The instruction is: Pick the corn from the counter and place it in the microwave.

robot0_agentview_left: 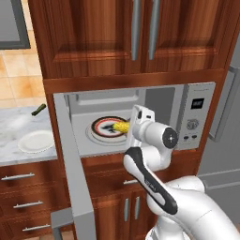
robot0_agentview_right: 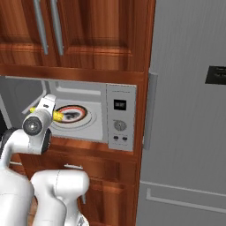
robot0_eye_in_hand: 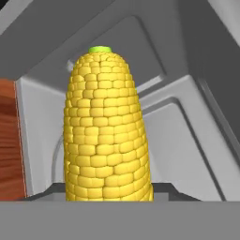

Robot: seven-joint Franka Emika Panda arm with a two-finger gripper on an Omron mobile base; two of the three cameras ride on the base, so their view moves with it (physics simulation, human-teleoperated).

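Nearest the cameras, at the lower right of the left base view, the white arm is seen rising and bending toward the open microwave (robot0_agentview_left: pixel 199 112). The gripper (robot0_agentview_left: pixel 127 127) is reached through the door opening, and its jaws are pinched onto the corn (robot0_agentview_left: pixel 121 127); the fingertips themselves are hidden behind the hand, so the grip is read from the cob riding at the hand's end.

In the hand view the corn (robot0_eye_in_hand: pixel 107 140) stands up the middle of the frame, its butt down at the gripper and its small green tip uppermost, so its long axis is judged to run across the gripper's reach, not away from the hand into the cavity. In the left base view the cob lies roughly level, with one end just over the turntable plate (robot0_agentview_left: pixel 108 126), at its right-hand edge; whether it touches the plate cannot be told. The release is judged to turn on this: only one end of the cob is over the plate's edge, so it should move further over the plate before a short lowering and an opening of the jaws.

The cob is bumpy, tapered and bright yellow, rows of kernels clearly shown. The plate is round, flat, banded black, red and white. The cavity walls are smooth grey with moulded ribs.

Farther left, the marbled counter (robot0_agentview_left: pixel 14 126) carries a plain white plate (robot0_agentview_left: pixel 36 140) and a dark green vegetable (robot0_agentview_left: pixel 38 109).
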